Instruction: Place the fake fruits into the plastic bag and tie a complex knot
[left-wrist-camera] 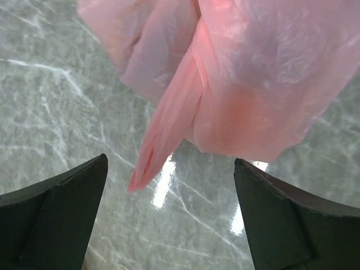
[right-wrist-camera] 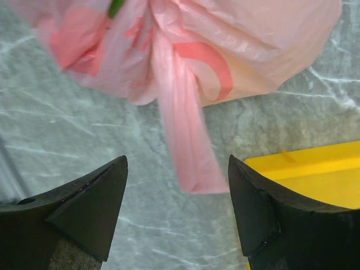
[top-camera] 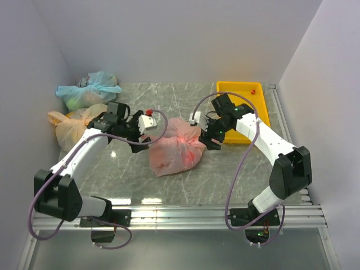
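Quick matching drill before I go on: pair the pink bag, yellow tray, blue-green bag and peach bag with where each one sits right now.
Things:
1. pink bag
2. yellow tray
3. blue-green bag
4. peach bag

Places:
a. far left corner
b. centre
c. far right
d. left edge, just nearer than the corner

Pairs: 1-b, 2-c, 3-a, 4-d

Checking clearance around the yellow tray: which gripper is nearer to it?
Right. The right gripper hangs just beside the yellow tray, between it and the plastic bag; the left gripper sits on that bag's far side from the tray.
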